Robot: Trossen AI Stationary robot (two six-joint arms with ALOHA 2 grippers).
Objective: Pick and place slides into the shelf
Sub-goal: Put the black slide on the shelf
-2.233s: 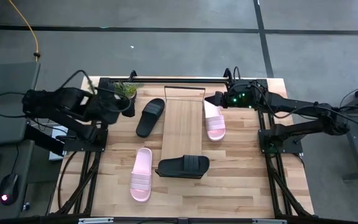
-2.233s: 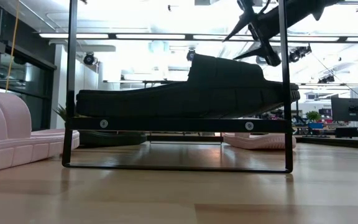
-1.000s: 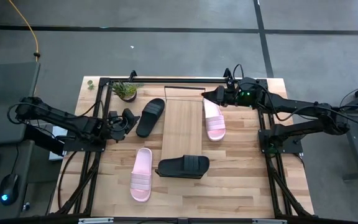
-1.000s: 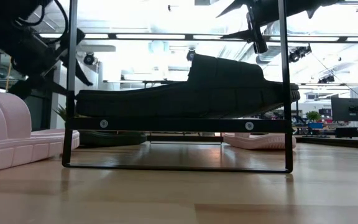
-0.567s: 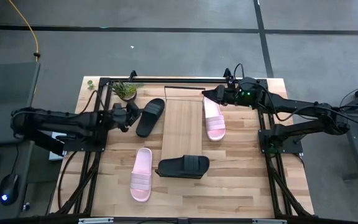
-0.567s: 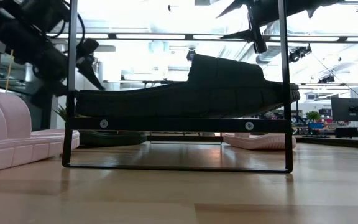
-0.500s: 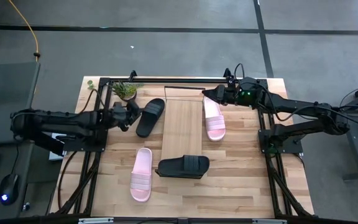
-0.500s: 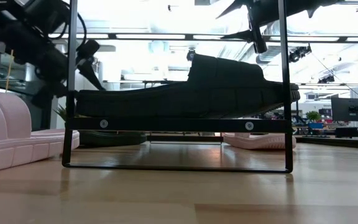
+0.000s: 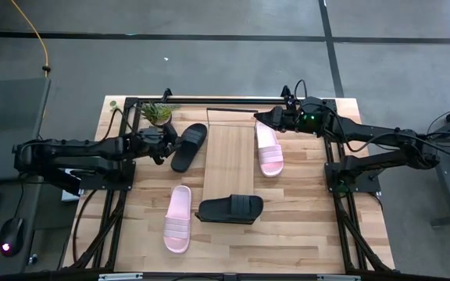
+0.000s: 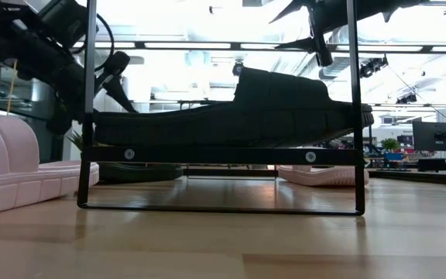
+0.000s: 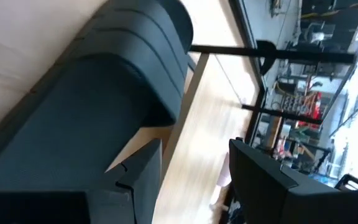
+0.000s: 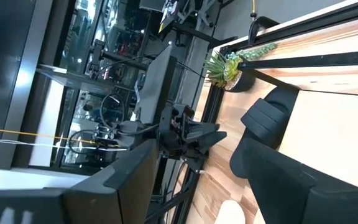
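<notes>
Beside the shelf's [image 9: 228, 160] left edge, the left gripper [image 9: 170, 144] spreads wide at a black slide [image 9: 188, 146]. Far right, the right gripper [image 9: 264, 119] hovers spread above a pink slide [image 9: 268, 152].

Seemingly no legible text or labels

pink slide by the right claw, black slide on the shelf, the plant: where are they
pink slide [image 9: 269, 158], high view, on its strap
black slide [image 9: 231, 209], high view, on its strap
plant [image 9: 158, 113], high view, on its leaves
</notes>
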